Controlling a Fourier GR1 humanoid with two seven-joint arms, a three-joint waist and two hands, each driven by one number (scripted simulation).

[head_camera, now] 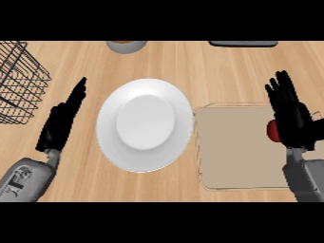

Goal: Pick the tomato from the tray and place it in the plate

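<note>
Here you look steeply down on a wooden bench [192, 61]. At the centre lies a white plate [145, 124], bare of any load. Just to its right lies a flat tan tray [234, 152], its left edge close beside the plate's rim; you cannot tell whether the two touch.

Your right hand [290, 114] stands over the right part of the tray, fingers straight and spread, pointing toward the far side; it clasps nothing. The tomato [272, 131] shows only as a small red patch at the left edge of this hand, still on the tray and mostly hidden behind the palm. You cannot tell whether the hand touches it.

Your left hand [62, 121] lies to the left of the plate, seen edge-on, fingers straight and together, pointing far and slightly right; it holds nothing and stays apart from the plate's rim.

At the far left stands a black wire basket [10, 80]. At the far edge, a grey cup [126, 45] with a brownish inside sits beyond the plate, and a dark flat object [243, 43] lies farther right, both cut off by the view's limit.
</note>
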